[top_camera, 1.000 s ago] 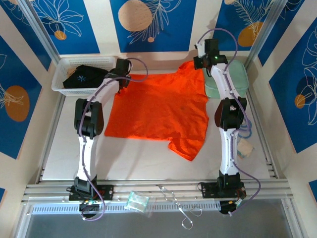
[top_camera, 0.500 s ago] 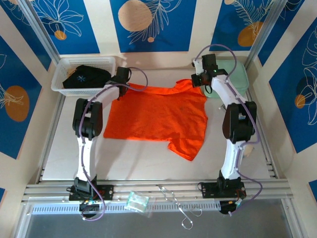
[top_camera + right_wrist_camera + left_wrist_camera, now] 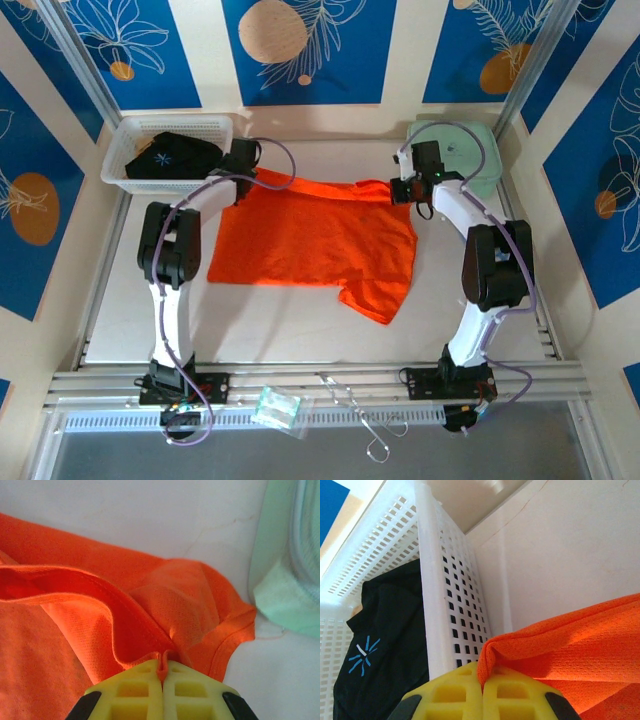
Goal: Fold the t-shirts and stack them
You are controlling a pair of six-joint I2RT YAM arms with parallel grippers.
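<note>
Across the white surface (image 3: 290,320), spread mostly flat, a plain bright orange cloth t-shirt (image 3: 315,235), far edge raised at both corners. At far left, inside a white plastic mesh basket (image 3: 175,123), a crumpled black t-shirt with a small light-blue mark (image 3: 170,157). Clamped on the orange shirt's far-left corner, just beside the basket wall, the left pincer (image 3: 482,680); clenched on a fold at its far-right corner, the right pincer (image 3: 162,672).
</note>
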